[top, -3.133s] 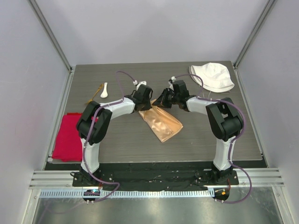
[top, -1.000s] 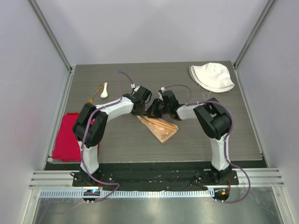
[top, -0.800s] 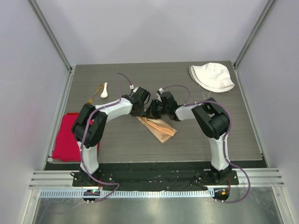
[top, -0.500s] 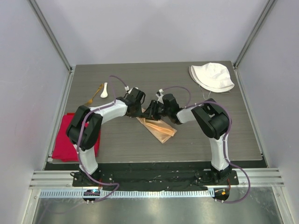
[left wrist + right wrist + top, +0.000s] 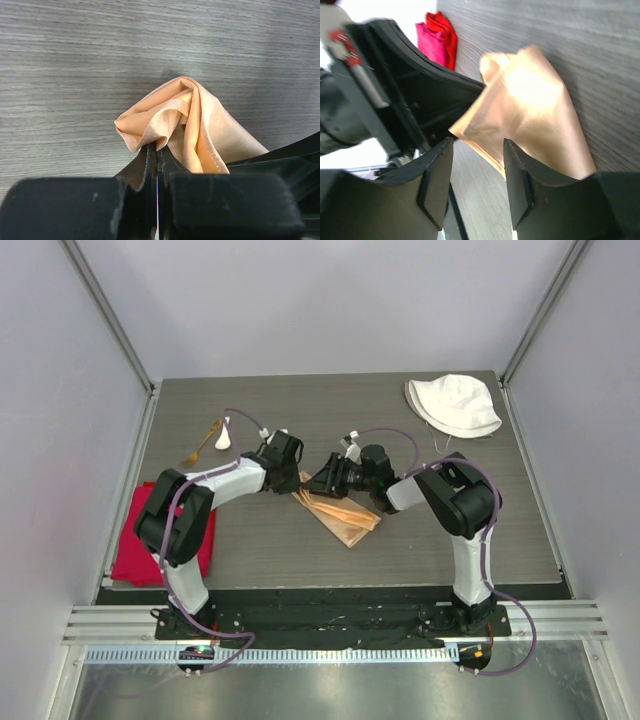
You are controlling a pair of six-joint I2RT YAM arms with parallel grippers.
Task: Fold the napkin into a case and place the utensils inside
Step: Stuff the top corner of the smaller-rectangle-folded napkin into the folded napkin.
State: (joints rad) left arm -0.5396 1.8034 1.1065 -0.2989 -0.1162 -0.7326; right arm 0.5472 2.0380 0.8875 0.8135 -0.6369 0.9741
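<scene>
While left claw point(image 5: 157, 156) pinches napkin point(image 5: 200, 125), right claw point(image 5: 478, 148) gapes.

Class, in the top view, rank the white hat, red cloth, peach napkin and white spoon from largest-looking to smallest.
1. Unranked pair: red cloth and white hat look alike, and the left arm covers part of the cloth.
2. peach napkin, folded small.
3. white spoon.

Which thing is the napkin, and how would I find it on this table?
Look at the middle of the dark grey table, between the bright red cloth at the left edge and the white hat in the far right corner. The napkin lies there, folded into a layered strip. It is the only peach-orange, slightly shiny cloth.
</scene>
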